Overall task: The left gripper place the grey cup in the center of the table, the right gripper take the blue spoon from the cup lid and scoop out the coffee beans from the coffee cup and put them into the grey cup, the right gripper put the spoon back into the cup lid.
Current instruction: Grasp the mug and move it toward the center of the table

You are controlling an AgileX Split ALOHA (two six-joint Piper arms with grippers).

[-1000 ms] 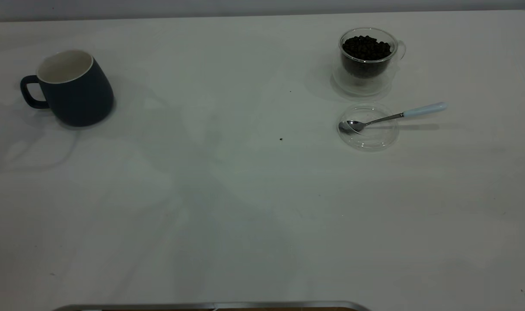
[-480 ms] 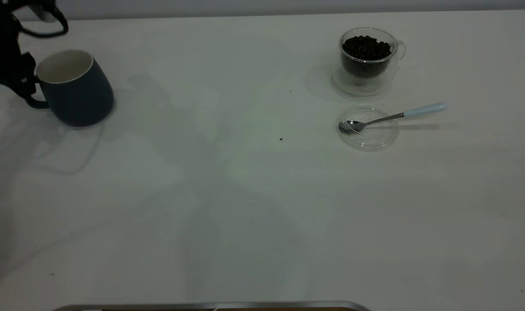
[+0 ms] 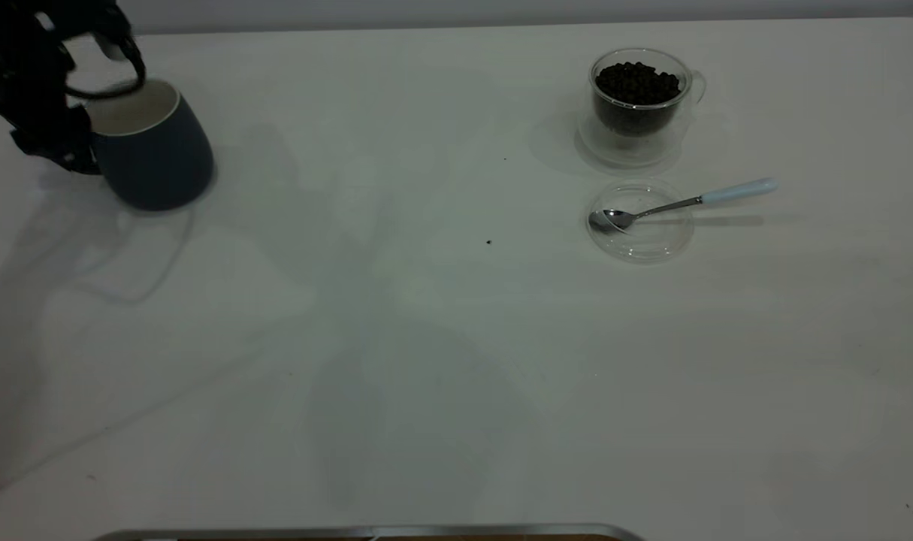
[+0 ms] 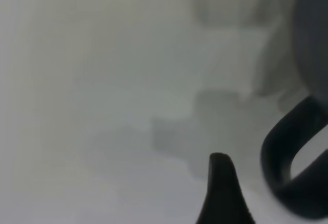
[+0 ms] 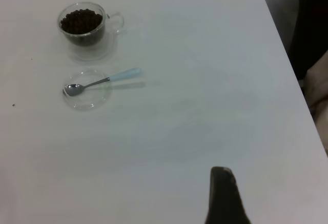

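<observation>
Left end effector [image 3: 73, 143] at grey cup [image 3: 152, 146] handle, upper left of frame, finger state indiscernible; right end effector open; blue spoon [image 3: 681, 201] in cup lid [image 3: 640, 240].

1. Dim, flat, greenish-grey light over the white table [image 3: 426, 338]; no glare.
2. Soft, wide shadows sprawl across the table's left and centre.
3. Black left gripper [image 3: 50, 113] is motion-blurred beside the dark grey ceramic cup [image 3: 155, 161].
4. Left wrist view is fully out of focus.
5. Right wrist view is mildly soft.

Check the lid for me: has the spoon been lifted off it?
No, the spoon lies with its bowl in the cup lid, handle overhanging.
</observation>
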